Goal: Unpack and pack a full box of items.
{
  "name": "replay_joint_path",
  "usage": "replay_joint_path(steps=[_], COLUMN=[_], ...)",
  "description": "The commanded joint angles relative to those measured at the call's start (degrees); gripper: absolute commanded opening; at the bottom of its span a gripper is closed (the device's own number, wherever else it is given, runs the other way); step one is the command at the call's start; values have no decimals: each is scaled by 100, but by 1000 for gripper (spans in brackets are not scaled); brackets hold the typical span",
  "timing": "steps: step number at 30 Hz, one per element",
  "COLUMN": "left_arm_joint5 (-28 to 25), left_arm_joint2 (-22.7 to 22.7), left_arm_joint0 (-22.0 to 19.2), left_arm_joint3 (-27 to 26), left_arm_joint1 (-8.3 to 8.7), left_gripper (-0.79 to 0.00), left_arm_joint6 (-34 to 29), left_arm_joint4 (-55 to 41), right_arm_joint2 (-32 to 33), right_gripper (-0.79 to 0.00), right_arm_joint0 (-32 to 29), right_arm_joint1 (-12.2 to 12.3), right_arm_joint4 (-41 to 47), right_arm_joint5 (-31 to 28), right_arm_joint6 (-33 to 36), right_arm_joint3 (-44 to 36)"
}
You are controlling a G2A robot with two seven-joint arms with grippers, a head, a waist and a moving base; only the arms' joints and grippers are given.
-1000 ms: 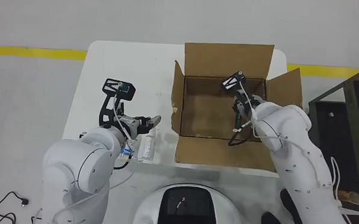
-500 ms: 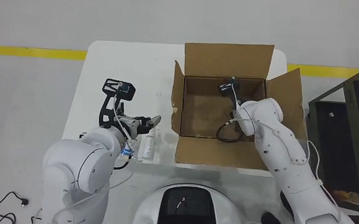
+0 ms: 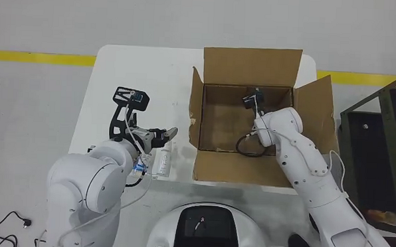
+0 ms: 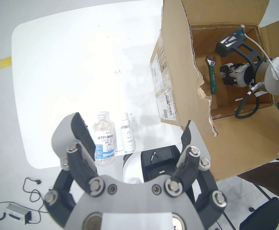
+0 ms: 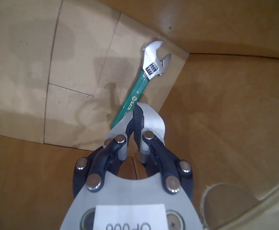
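Table: white with rounded corners, across the middle of the top view
Left gripper: left of centre in the top view, above the table's near left part, fingers spread wide apart with nothing between them
Clear bottle: by the table's near edge, below the left gripper in the top view, blue and white label
Spray bottle: slimmer, white cap, just beside the clear bottle, on the side toward the box
Box: brown cardboard, right of centre, flaps folded outward, rim of its left wall torn
Wrench: green handle, silver adjustable head, lying on the box floor with the head toward a corner
Right gripper: down inside the box, fingers pressed together, tips over the wrench's handle end; whether they touch it I cannot tell
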Motion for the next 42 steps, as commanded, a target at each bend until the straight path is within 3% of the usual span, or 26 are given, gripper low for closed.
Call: replay_joint_path(steps=[1, 4, 6, 8, 11, 25, 32, 34, 36, 38, 42], left_arm_joint5=[0, 0, 0, 0, 0, 0, 0, 0, 0, 0, 0], left_arm_joint2=[0, 0, 0, 0, 0, 0, 0, 0, 0, 0, 0], left_arm_joint0=[0, 0, 0, 0, 0, 0, 0, 0, 0, 0, 0], left_arm_joint3=[0, 0, 0, 0, 0, 0, 0, 0, 0, 0, 0], left_arm_joint1=[0, 0, 0, 0, 0, 0, 0, 0, 0, 0, 0], left_gripper=[0, 0, 0, 0, 0, 0, 0, 0, 0, 0, 0], left_arm_joint6=[0, 0, 0, 0, 0, 0, 0, 0, 0, 0, 0], left_arm_joint4=[0, 0, 0, 0, 0, 0, 0, 0, 0, 0, 0], right_arm_joint2=[-23, -29, -14, -9, 0, 25, 109, 137, 175, 215, 319], right_gripper=[-785, -751, -563, -548, -446, -382, -456, -520, -699, -785, -785], right_arm_joint0=[7, 23, 26, 36, 35, 28, 12, 11, 4, -5, -32], right_arm_joint1=[-13, -33, -47, -58, -86, -218, -264, -273, -281, -285, -291], right_arm_joint4=[-118, -263, -283, -335, -316, -158, -28, -4, 47, 74, 196], right_arm_joint5=[22, 54, 44, 7, -15, -105, -134, -152, -183, -201, -251], right_arm_joint6=[22, 41, 71, 82, 47, -143, -221, -245, -264, -277, -324], right_arm_joint3=[60, 114, 138, 204, 302, 679, 825, 849, 858, 854, 742])
